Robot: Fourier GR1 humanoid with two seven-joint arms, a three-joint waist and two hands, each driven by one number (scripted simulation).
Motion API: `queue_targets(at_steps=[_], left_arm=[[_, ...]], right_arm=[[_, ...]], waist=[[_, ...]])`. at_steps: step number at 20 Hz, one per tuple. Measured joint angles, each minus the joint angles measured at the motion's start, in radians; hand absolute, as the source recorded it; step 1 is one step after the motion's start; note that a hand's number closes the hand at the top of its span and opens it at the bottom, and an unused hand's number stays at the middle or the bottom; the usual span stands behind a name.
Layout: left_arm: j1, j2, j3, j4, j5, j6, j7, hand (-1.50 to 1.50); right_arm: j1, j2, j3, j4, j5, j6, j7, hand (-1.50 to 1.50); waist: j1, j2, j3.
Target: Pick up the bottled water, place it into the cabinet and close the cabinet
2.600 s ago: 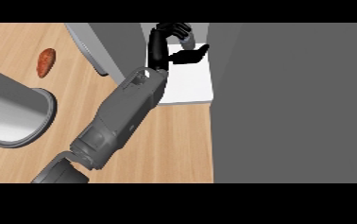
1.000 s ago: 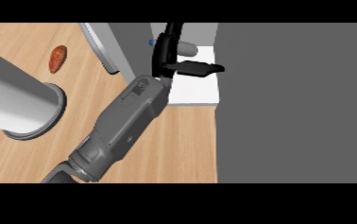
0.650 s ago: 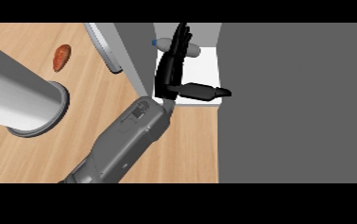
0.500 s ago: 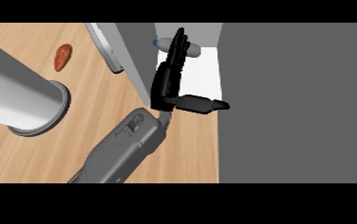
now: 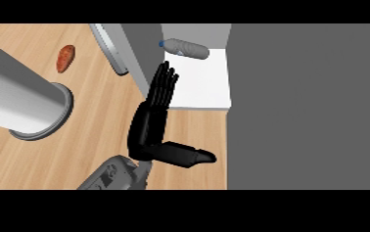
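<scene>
The bottled water [image 5: 184, 49], clear with a blue cap, lies on its side at the back of the cabinet's white shelf [image 5: 206, 86]. My left hand [image 5: 150, 128] is below it on the shelf's left side. The fingers are straight and point toward the cabinet, and the thumb sticks out to the right. The fingertips [image 5: 165, 69] are a short way from the bottle and apart from it. The hand holds nothing. The cabinet door [image 5: 108, 47] stands open to the right of the hand. My right hand does not show.
A large grey cylinder [image 5: 29, 104] stands on the wooden counter [image 5: 94, 128] at the left. A reddish oval item [image 5: 66, 58] lies at the upper left. The cabinet's grey side wall [image 5: 142, 50] is to the left of the shelf. The counter is hidden by the open grey door on the right.
The left hand, earlier curled inside the cabinet by the bottle, has pulled back toward me with fingers straightened. The bottle now lies free on the shelf.
</scene>
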Motion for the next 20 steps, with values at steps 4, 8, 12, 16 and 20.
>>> queue_targets(at_steps=[4, 8, 12, 16, 20], left_arm=[[0.113, 0.052, -0.019, -0.115, -0.011, 0.01, -0.003, -1.5], [0.203, 0.109, -0.015, -0.21, -0.014, -0.001, -0.012, -1.5], [0.284, 0.149, -0.015, -0.287, -0.018, -0.001, -0.024, -1.5], [0.341, 0.192, 0.012, -0.328, -0.007, -0.022, -0.037, -1.5], [0.412, 0.229, 0.029, -0.377, 0.006, -0.045, -0.06, -1.5]], right_arm=[[-0.006, -0.038, 0.07, -0.003, 0.01, 0.045, 0.023, 1.5], [-0.003, -0.051, 0.164, -0.006, 0.027, 0.072, 0.057, 1.5], [-0.002, -0.055, 0.269, -0.016, 0.047, 0.071, 0.101, 1.5], [-0.019, -0.047, 0.38, -0.027, 0.096, 0.061, 0.138, 1.5], [-0.053, -0.015, 0.498, -0.055, 0.196, 0.019, 0.191, 1.5]], waist=[[-0.003, 0.001, 0.0], [-0.009, 0.002, 0.0], [-0.01, 0.002, -0.001], [-0.016, 0.001, -0.002], [-0.013, -0.001, -0.003]])
